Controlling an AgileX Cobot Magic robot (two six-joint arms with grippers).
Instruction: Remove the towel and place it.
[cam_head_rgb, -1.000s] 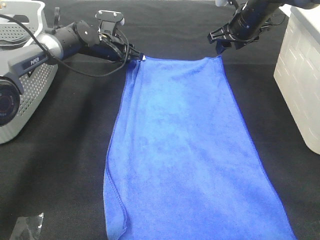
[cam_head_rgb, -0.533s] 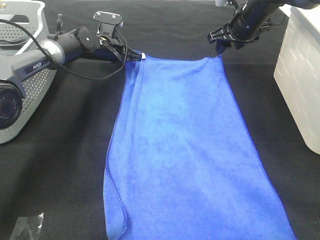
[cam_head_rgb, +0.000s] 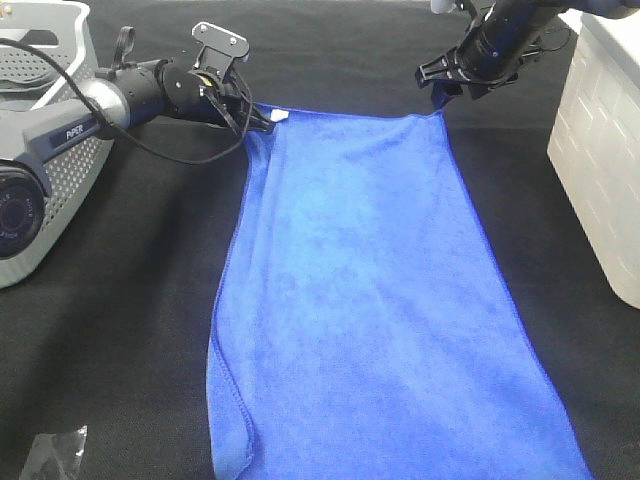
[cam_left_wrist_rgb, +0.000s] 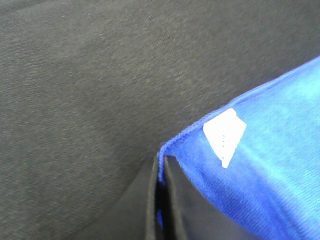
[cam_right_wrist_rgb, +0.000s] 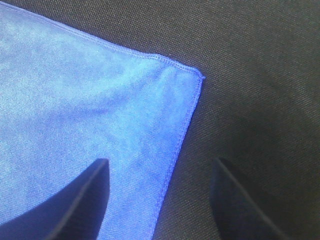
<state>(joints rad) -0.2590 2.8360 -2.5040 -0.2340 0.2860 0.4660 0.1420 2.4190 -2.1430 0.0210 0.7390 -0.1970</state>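
Observation:
The royal-blue towel (cam_head_rgb: 370, 300) lies flat and lengthwise on the black table cloth (cam_head_rgb: 130, 330). Its white tag (cam_head_rgb: 280, 114) is at the far left corner. My left gripper (cam_head_rgb: 262, 120) is at that corner. In the left wrist view its gripper (cam_left_wrist_rgb: 161, 200) is shut, with the towel (cam_left_wrist_rgb: 270, 165) edge pinched between the fingers, next to the tag (cam_left_wrist_rgb: 225, 134). My right gripper (cam_head_rgb: 441, 92) hovers at the far right corner. In the right wrist view the gripper (cam_right_wrist_rgb: 160, 200) is open and the towel (cam_right_wrist_rgb: 75, 115) corner edge lies between its fingers (cam_right_wrist_rgb: 85, 200).
A grey perforated basket (cam_head_rgb: 50, 190) stands at the left edge behind my left arm. A white box (cam_head_rgb: 600, 150) stands at the right edge. A crumpled clear wrapper (cam_head_rgb: 55, 452) lies at the near left.
My left gripper has shifted slightly back and left, and has closed on the towel's edge at the tagged corner. My right gripper has stayed put.

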